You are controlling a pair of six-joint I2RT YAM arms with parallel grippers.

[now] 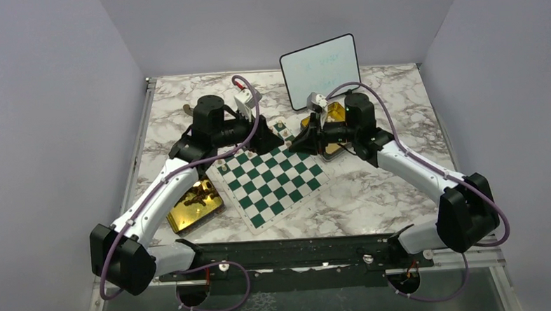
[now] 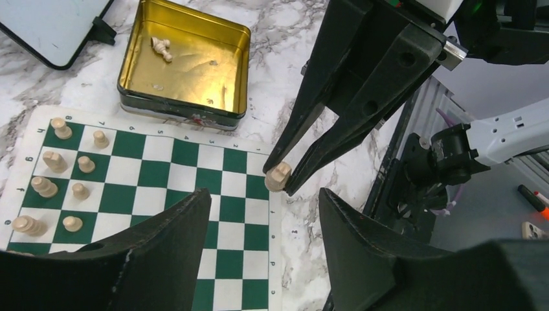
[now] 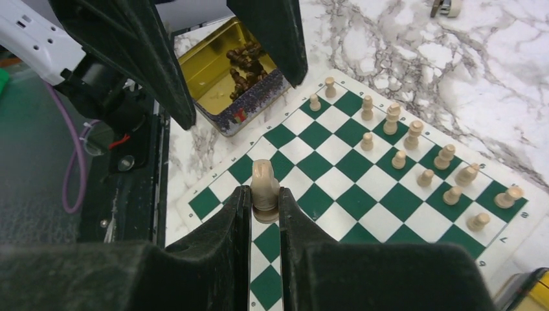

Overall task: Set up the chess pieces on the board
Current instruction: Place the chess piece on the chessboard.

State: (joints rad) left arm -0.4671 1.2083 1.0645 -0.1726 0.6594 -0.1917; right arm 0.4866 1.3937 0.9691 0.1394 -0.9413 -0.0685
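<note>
My right gripper [image 3: 265, 194] is shut on a pale beige knight [image 3: 265, 183], held upright high above the green-and-white board [image 3: 353, 197]. In the left wrist view the same knight [image 2: 280, 176] hangs in the right gripper's fingertips [image 2: 304, 172] over the board's [image 2: 226, 214] border. My left gripper [image 2: 264, 197] stands open right in front of it, nothing between its fingers. Both grippers meet over the board's far corner [image 1: 284, 140]. Several beige chess pieces [image 3: 414, 139] stand in two rows along one side.
A gold tin [image 2: 184, 61] with one beige piece [image 2: 160, 46] lies beyond the board, next to a small whiteboard [image 1: 321, 69]. Another gold tin [image 1: 194, 207] holding dark pieces [image 3: 243, 65] sits at the board's left near corner.
</note>
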